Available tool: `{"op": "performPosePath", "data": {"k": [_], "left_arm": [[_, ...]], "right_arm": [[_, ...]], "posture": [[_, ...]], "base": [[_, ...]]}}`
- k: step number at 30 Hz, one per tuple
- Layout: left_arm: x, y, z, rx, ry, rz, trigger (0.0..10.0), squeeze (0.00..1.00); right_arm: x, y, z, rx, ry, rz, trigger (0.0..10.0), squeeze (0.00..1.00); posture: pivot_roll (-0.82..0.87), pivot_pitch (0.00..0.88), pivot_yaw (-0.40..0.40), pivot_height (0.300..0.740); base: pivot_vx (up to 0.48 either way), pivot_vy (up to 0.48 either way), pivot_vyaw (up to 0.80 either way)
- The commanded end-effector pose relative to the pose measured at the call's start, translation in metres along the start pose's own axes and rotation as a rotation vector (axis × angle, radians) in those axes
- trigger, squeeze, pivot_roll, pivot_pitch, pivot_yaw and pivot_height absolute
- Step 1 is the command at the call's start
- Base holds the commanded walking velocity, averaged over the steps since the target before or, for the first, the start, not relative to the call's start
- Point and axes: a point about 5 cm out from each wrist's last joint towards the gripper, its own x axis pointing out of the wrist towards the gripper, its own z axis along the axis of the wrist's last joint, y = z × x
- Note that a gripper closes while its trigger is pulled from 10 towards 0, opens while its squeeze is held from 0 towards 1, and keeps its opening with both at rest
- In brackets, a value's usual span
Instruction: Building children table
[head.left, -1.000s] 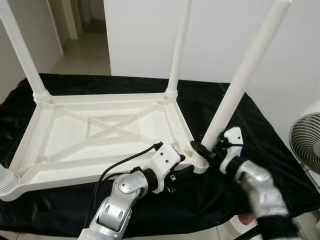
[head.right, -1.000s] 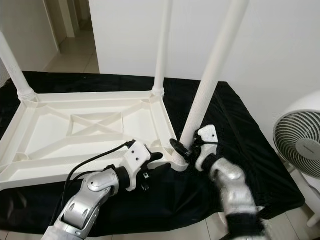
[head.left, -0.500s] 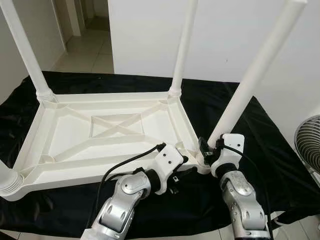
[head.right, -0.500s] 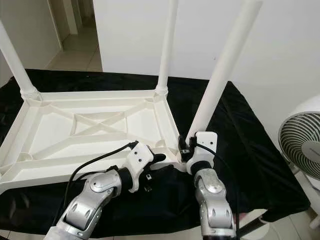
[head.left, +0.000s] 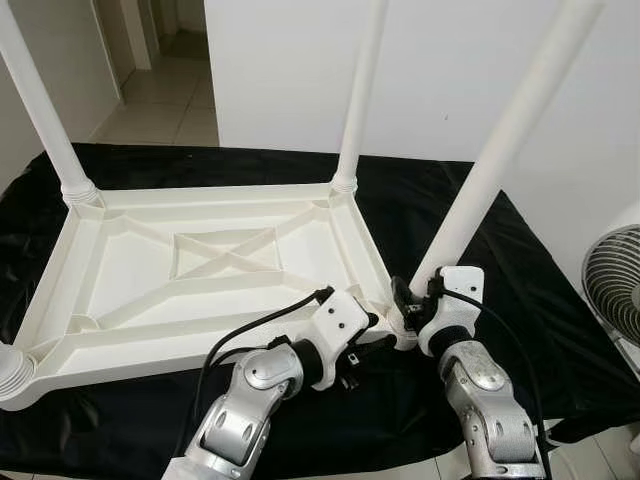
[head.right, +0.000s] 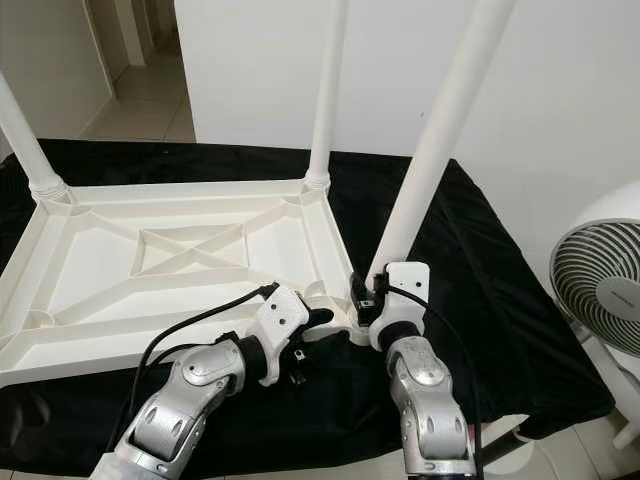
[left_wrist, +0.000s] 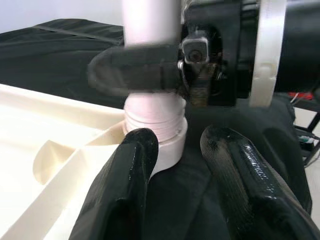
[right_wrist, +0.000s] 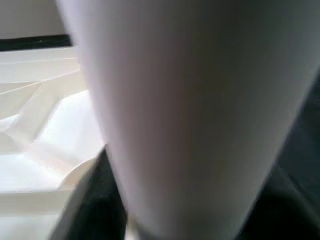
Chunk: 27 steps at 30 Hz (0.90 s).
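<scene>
Lower centre: right claw (head.left: 408, 297) clamped around near-right table leg (head.left: 500, 148); left claw (left_wrist: 182, 165), fingers apart, empty, beside its socket (left_wrist: 156, 131).

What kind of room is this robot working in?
Probably a room in a home: a tiled hallway leads off behind, a fan stands nearby, and an upturned white children's table lies on a black-draped surface.

A black cloth (head.left: 470, 215) is covering the supporting surface — its edges are draping toward the tiled floor (head.left: 165, 105). An upturned white children's table (head.left: 200, 275) is lying directly on it, legs pointing upward.
</scene>
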Motion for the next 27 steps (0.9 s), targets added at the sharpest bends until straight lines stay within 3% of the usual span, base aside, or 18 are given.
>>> {"op": "performPosePath", "data": {"k": [1, 3, 4, 9, 10, 21, 23, 27], "left_arm": [[0.001, 0.002, -0.002, -0.006, 0.002, 0.058, 10.0, 0.00], [0.001, 0.002, -0.002, -0.006, 0.002, 0.058, 10.0, 0.00], [0.000, 0.003, -0.002, -0.004, 0.003, 0.062, 10.0, 0.00], [-0.002, 0.004, -0.003, -0.003, 0.006, 0.067, 10.0, 0.00], [-0.002, 0.004, -0.003, -0.003, 0.007, 0.068, 10.0, 0.00], [-0.002, 0.005, -0.002, -0.002, 0.008, 0.068, 10.0, 0.00], [-0.002, 0.006, -0.001, 0.004, 0.007, 0.059, 10.0, 0.00], [-0.002, 0.006, -0.001, 0.006, 0.008, 0.057, 10.0, 0.00]], "right_arm": [[0.000, -0.001, 0.001, -0.012, 0.003, 0.167, 10.0, 1.00], [0.000, -0.001, 0.001, -0.012, 0.003, 0.167, 10.0, 1.00], [-0.001, -0.005, 0.002, -0.047, 0.001, 0.263, 10.0, 1.00], [0.000, -0.017, -0.003, -0.086, 0.044, 0.330, 10.0, 1.00], [0.000, -0.021, -0.005, -0.106, 0.055, 0.378, 10.0, 0.00], [0.007, -0.034, -0.010, -0.148, 0.069, 0.478, 10.0, 0.00], [0.018, -0.034, -0.017, -0.214, 0.083, 0.555, 10.0, 0.00], [0.022, -0.034, -0.022, -0.213, 0.097, 0.572, 10.0, 0.00]], "posture": [[-0.01, 0.007, -0.060, 0.740], [-0.01, 0.007, -0.060, 0.740], [-0.01, 0.004, -0.062, 0.740], [0.00, 0.003, -0.064, 0.740], [0.00, 0.004, -0.063, 0.740], [0.00, 0.006, -0.047, 0.740], [0.00, 0.007, -0.037, 0.740], [0.00, 0.007, -0.037, 0.740]], "base": [[0.000, 0.000, 0.00], [0.000, 0.000, 0.00], [0.000, 0.000, 0.00], [0.000, 0.000, 0.00], [0.000, 0.000, 0.00], [0.000, 0.000, 0.00], [0.000, 0.000, 0.00], [0.000, 0.000, 0.00]]}}
